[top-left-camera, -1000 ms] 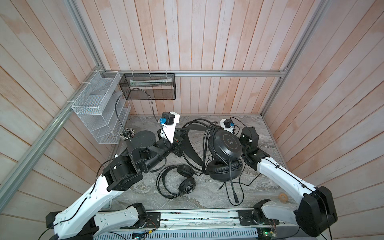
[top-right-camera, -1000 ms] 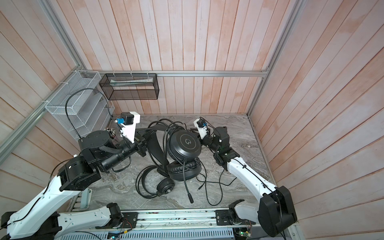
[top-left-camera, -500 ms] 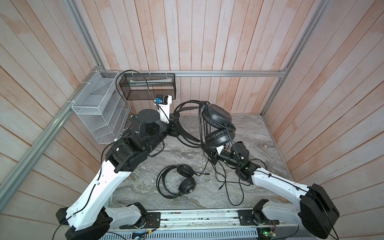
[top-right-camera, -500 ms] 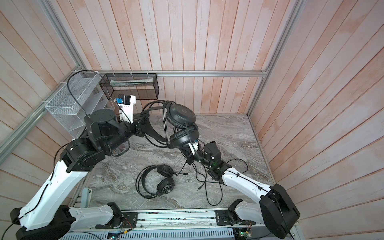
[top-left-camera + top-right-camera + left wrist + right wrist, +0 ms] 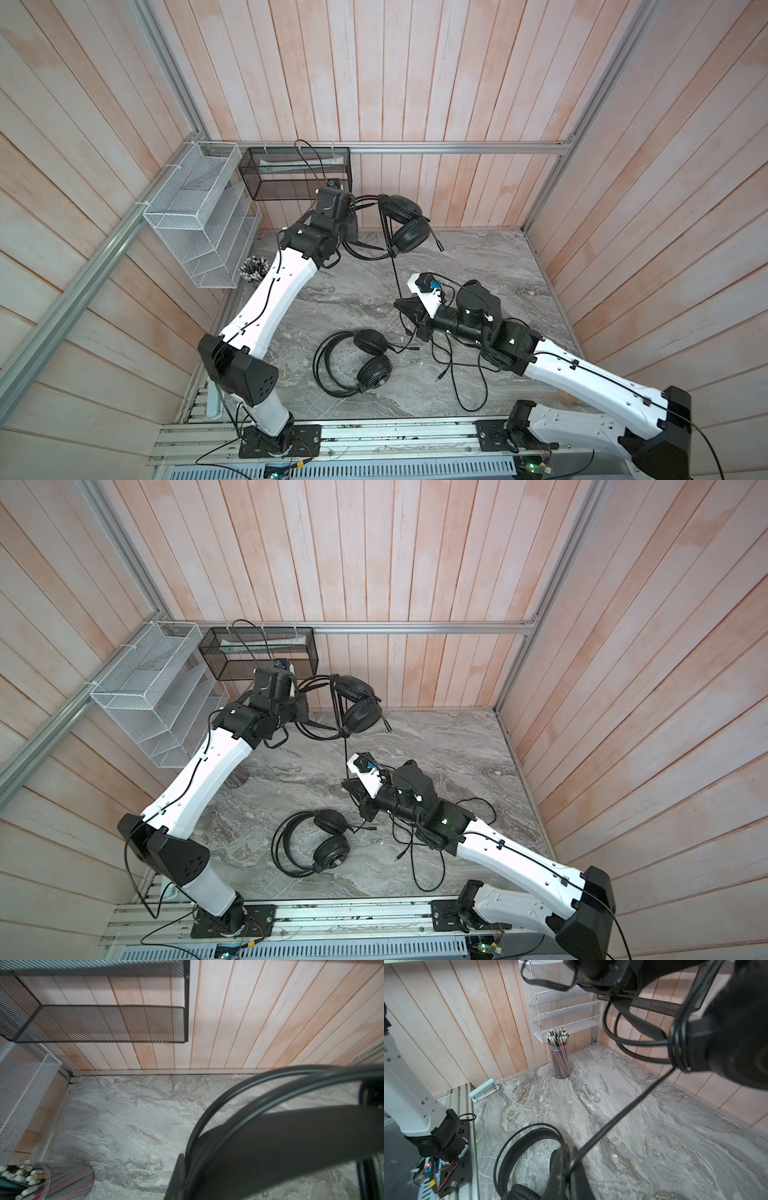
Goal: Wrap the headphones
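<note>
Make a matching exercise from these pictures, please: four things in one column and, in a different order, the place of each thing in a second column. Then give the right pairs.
Things
1. raised headset
2. cable of the raised headset
3. second headset
4. pencil cup

Places
A. pinched in the shut right gripper
B. standing below the white wire rack
C. held in the air by the left gripper
D. lying on the marble tabletop

Pairs: 1-C, 2-A, 3-D, 4-B
</note>
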